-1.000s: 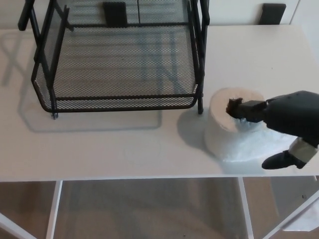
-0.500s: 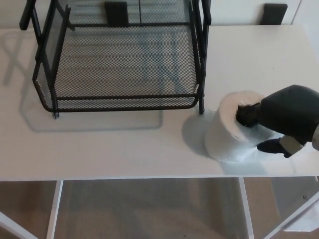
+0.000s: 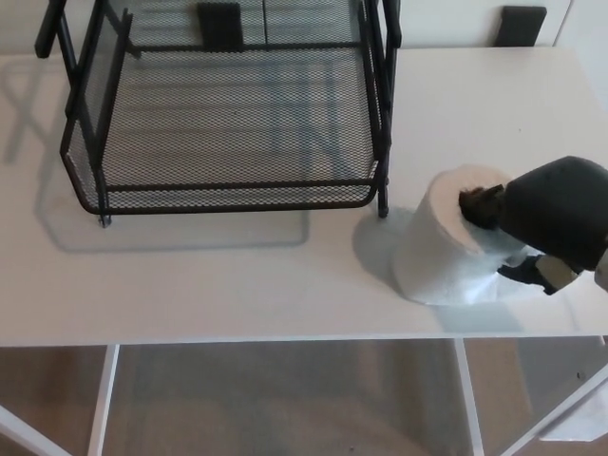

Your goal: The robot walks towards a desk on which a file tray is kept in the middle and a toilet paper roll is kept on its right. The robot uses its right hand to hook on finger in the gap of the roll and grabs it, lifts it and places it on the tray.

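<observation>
A white toilet paper roll (image 3: pixel 439 245) stands on the white desk (image 3: pixel 237 275), just right of the tray's front right leg, leaning a little to the right. My right hand (image 3: pixel 551 217) comes in from the right edge with one finger (image 3: pixel 474 203) pushed into the roll's core and the thumb (image 3: pixel 530 275) low against the roll's right side. The black wire-mesh file tray (image 3: pixel 233 201) sits in the middle of the desk with nothing in it. My left hand does not show.
The desk's front edge runs across just below the roll. Two dark objects (image 3: pixel 218 24) (image 3: pixel 521 23) stand behind the far edge. The tray's upright posts (image 3: pixel 383 104) rise beside the roll. Floor and desk legs show below.
My right hand has moved closer over the roll and its finger has gone deeper into the core. The roll has tipped and shifted slightly right; the thumb has drawn in against it.
</observation>
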You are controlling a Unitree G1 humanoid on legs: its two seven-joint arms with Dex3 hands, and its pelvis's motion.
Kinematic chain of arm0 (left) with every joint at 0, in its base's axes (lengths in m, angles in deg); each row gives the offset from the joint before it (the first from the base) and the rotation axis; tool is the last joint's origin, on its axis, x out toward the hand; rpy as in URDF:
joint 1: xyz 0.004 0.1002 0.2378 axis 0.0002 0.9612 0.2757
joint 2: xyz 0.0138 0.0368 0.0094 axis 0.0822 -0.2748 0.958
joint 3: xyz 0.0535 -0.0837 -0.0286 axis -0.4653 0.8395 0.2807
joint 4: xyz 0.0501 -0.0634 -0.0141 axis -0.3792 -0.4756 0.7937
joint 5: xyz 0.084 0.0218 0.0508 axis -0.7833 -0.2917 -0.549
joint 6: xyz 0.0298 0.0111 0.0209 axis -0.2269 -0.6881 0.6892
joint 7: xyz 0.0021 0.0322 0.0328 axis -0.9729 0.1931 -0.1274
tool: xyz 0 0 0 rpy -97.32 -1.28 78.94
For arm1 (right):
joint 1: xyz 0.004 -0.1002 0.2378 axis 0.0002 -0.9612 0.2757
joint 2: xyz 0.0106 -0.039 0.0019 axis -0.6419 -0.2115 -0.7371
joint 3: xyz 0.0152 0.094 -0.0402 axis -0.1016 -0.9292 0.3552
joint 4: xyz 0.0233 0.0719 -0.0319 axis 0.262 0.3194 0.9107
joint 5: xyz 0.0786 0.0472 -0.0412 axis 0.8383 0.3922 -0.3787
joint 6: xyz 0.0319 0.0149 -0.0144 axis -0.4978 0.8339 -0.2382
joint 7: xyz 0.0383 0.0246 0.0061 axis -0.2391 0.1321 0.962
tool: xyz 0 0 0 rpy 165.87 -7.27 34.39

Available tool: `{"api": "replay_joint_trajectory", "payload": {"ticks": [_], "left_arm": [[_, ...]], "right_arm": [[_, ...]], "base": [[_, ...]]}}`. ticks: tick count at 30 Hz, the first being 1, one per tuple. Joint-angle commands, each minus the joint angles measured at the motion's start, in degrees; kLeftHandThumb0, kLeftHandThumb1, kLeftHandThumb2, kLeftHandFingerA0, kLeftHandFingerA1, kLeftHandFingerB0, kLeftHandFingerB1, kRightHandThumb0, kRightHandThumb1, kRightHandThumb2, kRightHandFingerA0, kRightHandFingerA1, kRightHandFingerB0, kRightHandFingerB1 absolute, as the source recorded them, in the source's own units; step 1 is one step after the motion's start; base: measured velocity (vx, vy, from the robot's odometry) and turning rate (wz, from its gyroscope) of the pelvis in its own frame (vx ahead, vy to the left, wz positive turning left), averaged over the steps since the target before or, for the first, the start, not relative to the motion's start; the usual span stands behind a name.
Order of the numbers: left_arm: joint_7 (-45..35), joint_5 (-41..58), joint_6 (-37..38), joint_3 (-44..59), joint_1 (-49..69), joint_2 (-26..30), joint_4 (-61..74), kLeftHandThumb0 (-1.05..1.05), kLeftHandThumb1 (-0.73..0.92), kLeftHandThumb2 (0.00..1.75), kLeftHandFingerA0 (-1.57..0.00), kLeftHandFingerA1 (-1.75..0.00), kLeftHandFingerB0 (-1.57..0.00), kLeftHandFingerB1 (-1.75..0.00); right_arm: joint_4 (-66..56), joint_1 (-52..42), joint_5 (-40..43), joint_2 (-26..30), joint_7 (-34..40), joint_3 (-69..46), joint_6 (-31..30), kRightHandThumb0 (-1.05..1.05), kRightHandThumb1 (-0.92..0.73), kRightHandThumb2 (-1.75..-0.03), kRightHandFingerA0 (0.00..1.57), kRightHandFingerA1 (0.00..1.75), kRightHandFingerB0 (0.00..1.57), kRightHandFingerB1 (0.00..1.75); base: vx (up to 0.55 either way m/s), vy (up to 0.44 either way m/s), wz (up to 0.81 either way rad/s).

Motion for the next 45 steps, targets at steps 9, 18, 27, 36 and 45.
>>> {"api": "replay_joint_trajectory", "payload": {"ticks": [9, 18, 27, 36, 45], "left_arm": [[-1.4, -2.5, 3.0, -2.5, 1.0, 1.7, -0.3, -0.91, 0.73, 1.0, -0.33, -0.74, -0.15, -0.62], [-1.5, -2.5, 3.3, -2.7, 1.4, 1.6, -0.3, -0.92, 0.72, 1.01, -0.33, -0.74, -0.16, -0.63], [-1.0, -2.3, 2.3, -2.5, 1.2, 1.1, 0.5, -0.91, 0.92, 0.71, -0.39, -0.83, -0.14, -0.62], [-2.3, -1.1, 3.3, -1.4, 1.2, 1.1, -0.7, -0.92, 0.71, 1.2, -0.4, -0.78, -0.07, -0.6], [-1.2, -0.7, 1.1, -1.0, -0.2, 0.2, 0.0, -0.89, 0.92, 0.72, -0.33, -0.84, -0.12, -0.63]], "right_arm": [[-1.9, 8.6, 0.3, 4.1, 17.4, -18.0, 8.0, -0.16, -0.62, -0.83, 1.01, 1.39, 0.9, 0.9], [3.2, 29.6, 2.5, -0.1, 7.8, -17.3, 4.7, -0.2, -0.62, -0.79, 0.95, 1.45, 0.85, 1.06], [7.1, 40.5, 0.5, -7.5, 4.0, -11.4, 4.4, -0.32, -0.57, -0.62, 0.95, 1.57, 0.94, 0.72], [16.4, 49.1, 1.4, -18.1, -7.1, -4.5, -1.7, -0.33, -0.58, -0.57, 0.85, 1.65, 0.92, 0.61], [30.4, 52.4, 0.4, -25.8, -10.0, 2.0, -0.1, -0.33, -0.58, -0.57, 0.82, 1.58, 0.9, 0.7]], "base": [[0.0, 0.0, 0.0], [0.0, 0.0, 0.0], [0.0, 0.0, 0.0], [0.0, 0.0, 0.0], [0.0, 0.0, 0.0]]}}
